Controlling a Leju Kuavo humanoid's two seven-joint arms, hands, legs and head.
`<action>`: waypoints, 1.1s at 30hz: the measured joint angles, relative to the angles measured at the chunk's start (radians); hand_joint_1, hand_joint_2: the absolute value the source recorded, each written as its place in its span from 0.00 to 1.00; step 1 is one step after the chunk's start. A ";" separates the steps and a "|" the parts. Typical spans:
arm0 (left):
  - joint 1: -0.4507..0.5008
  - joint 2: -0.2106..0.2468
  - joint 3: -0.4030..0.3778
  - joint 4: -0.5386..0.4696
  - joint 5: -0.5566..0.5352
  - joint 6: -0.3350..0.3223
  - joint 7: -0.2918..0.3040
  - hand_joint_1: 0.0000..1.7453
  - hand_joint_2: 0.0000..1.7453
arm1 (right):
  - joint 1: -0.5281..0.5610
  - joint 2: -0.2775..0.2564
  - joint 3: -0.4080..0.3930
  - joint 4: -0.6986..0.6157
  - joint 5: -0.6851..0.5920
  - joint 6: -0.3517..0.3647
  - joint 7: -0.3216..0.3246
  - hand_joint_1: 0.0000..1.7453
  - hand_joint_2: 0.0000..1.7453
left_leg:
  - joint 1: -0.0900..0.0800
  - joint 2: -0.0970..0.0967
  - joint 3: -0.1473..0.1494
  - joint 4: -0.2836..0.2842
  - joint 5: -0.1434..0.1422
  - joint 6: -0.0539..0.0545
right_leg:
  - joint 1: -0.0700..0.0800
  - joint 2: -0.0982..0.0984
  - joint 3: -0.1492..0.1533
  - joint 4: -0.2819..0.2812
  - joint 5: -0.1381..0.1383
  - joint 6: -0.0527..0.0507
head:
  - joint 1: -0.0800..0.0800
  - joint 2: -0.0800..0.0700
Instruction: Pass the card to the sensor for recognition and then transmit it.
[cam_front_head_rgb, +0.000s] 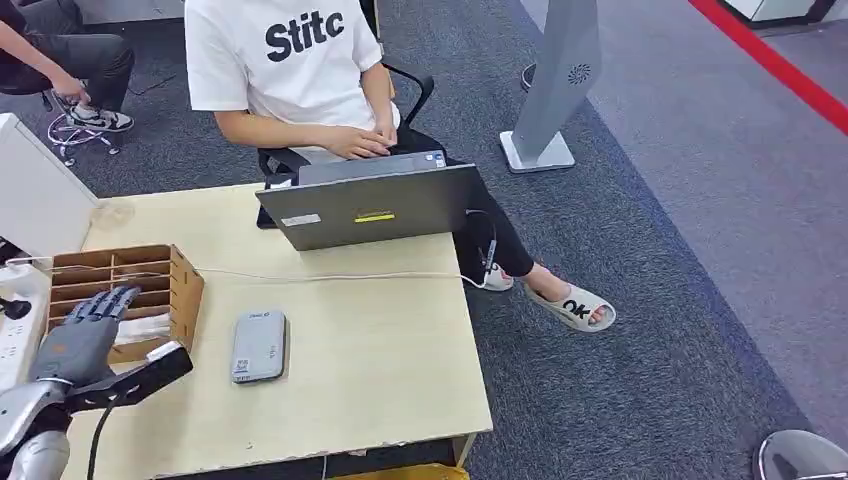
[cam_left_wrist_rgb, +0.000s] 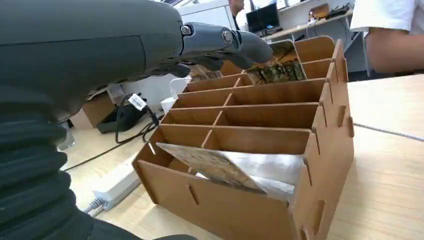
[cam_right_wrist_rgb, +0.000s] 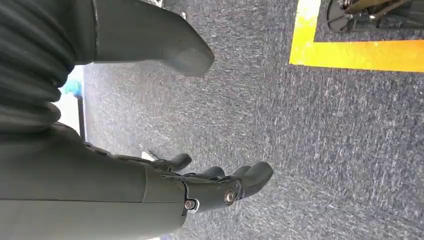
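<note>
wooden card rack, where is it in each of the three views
Head view: the wooden card rack stands at the table's left edge, the left hand over it.
Left wrist view: the rack takes up the middle, with cards in its nearest slot.
Right wrist view: not in it; carpet floor.
Shared landmark: the left hand, above the rack in both.

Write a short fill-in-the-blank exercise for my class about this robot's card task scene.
1. The left hand hovers above the wooden ____.
2. The grey card reader lies flat on the ____.
3. The seated person types on a ____.
4. The right hand hangs over grey ____.

Answers: organizer, table, laptop, carpet
</note>
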 joint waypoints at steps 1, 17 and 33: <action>0.000 0.002 -0.002 0.001 0.000 0.000 0.000 0.00 1.00 | 0.000 0.000 0.000 0.000 0.003 0.003 0.000 0.00 1.00 | 0.000 0.000 0.000 0.000 0.000 0.000 | 0.000 0.000 0.000 0.000 0.000 0.000 | 0.000 0.000; 0.004 0.024 -0.017 0.018 -0.009 -0.010 0.006 0.92 1.00 | 0.000 0.000 -0.012 0.000 0.011 0.006 0.000 0.00 1.00 | 0.000 0.000 0.000 0.000 0.000 0.000 | 0.000 0.000 0.000 0.000 0.000 0.000 | 0.000 0.000; 0.009 0.053 -0.023 0.021 -0.012 -0.008 0.020 0.91 1.00 | 0.000 0.000 -0.021 0.000 0.022 0.008 0.000 0.00 1.00 | 0.000 0.001 0.000 0.000 0.000 0.000 | 0.000 0.001 0.000 0.000 0.000 0.000 | 0.000 0.000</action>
